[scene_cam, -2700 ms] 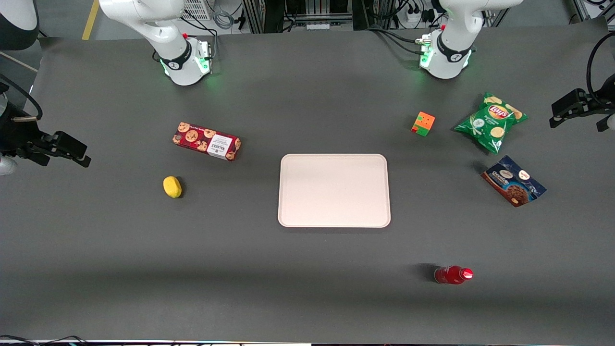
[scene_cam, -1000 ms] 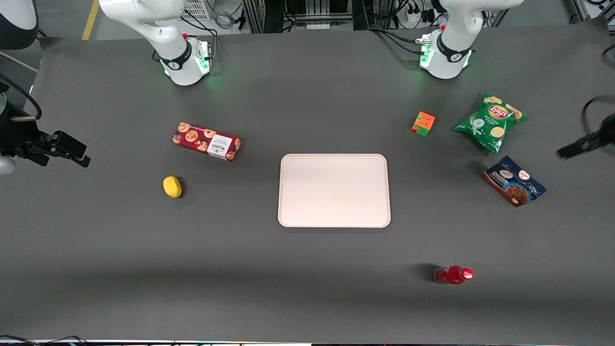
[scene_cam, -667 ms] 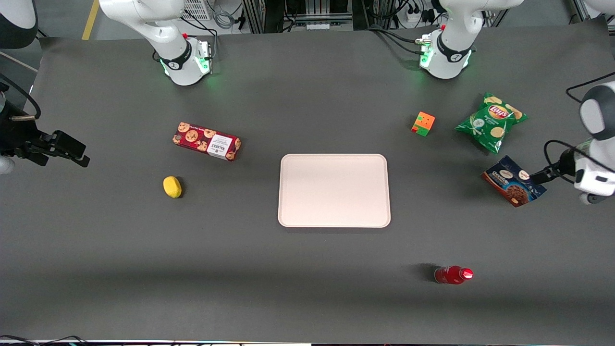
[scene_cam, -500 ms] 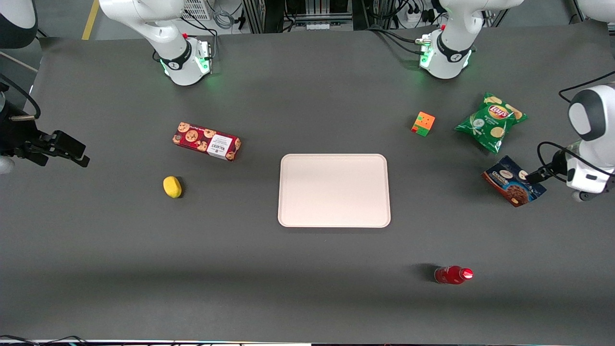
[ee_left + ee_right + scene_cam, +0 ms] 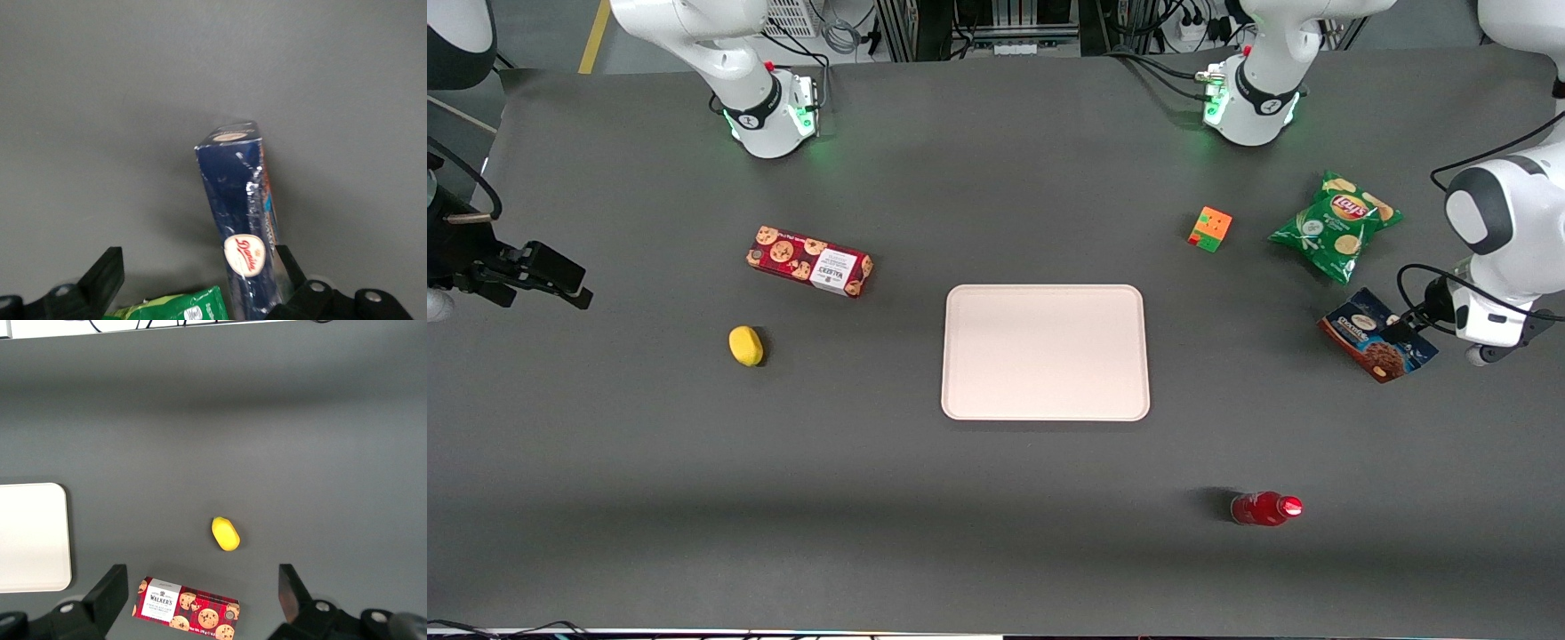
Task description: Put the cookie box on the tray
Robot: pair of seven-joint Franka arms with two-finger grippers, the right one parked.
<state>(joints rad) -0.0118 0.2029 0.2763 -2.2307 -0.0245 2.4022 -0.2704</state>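
Since the first frame, only the working arm has moved: from the table's edge it has swung in until its gripper (image 5: 200, 280) hangs just over the cookie box (image 5: 1376, 334), fingers (image 5: 107, 273) spread wide and closed on nothing. In the wrist view one finger is right beside the box's narrow blue side while the other stands well clear.

Going left to right in the front view: a yellow lemon (image 5: 745, 345) lies nearer the camera than the red biscuit box (image 5: 810, 260), both toward the parked arm's end. The tray (image 5: 1045, 352) sits mid-table with nothing in it. Then come a small orange-and-green cube (image 5: 1210, 228), a red bottle (image 5: 1264, 508) nearest the camera, and a green chip bag (image 5: 1336, 225) just beside the cookie box, which stands on its narrow edge on the table, well apart from the tray.
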